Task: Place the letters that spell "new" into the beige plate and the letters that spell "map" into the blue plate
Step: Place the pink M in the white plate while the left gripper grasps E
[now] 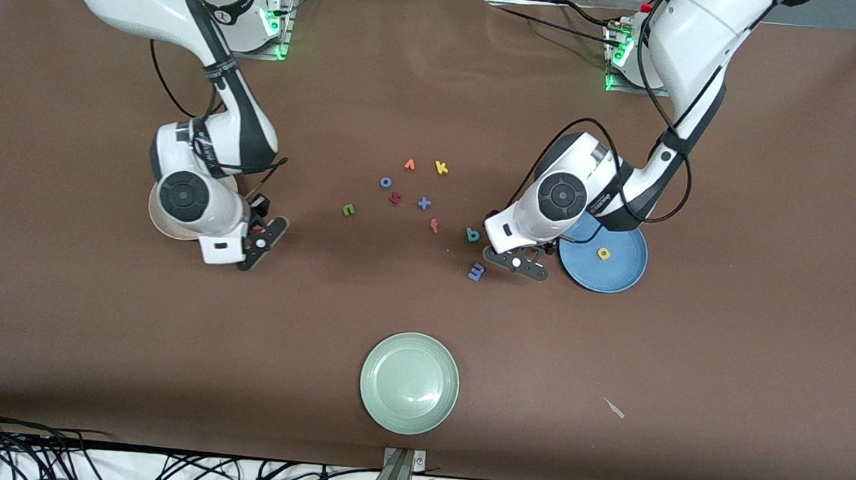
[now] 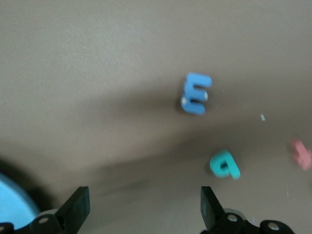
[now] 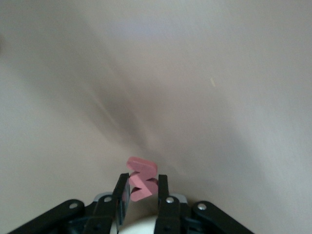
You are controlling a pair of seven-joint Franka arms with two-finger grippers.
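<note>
My right gripper (image 1: 259, 237) (image 3: 141, 192) is shut on the salmon-pink "w" (image 3: 142, 178), low over the table just beside the beige plate (image 1: 160, 223), which the right wrist mostly hides. The green "n" (image 1: 349, 209) lies on the table toward the middle. My left gripper (image 1: 517, 263) (image 2: 145, 209) is open and empty over the table, beside the blue plate (image 1: 618, 272) (image 2: 12, 207), which holds the yellow "a" (image 1: 604, 253). The blue "m" (image 1: 476, 272) (image 2: 196, 93) and the teal "p" (image 1: 473, 235) (image 2: 224, 164) lie close to it.
An orange "v" (image 1: 409, 165), a yellow "k" (image 1: 441, 168), a blue "o" (image 1: 385, 183), a dark red letter (image 1: 395, 198), a blue "x" (image 1: 424, 203) and an orange-red letter (image 1: 434, 226) lie mid-table. A pale green plate (image 1: 409, 383) sits nearest the front camera.
</note>
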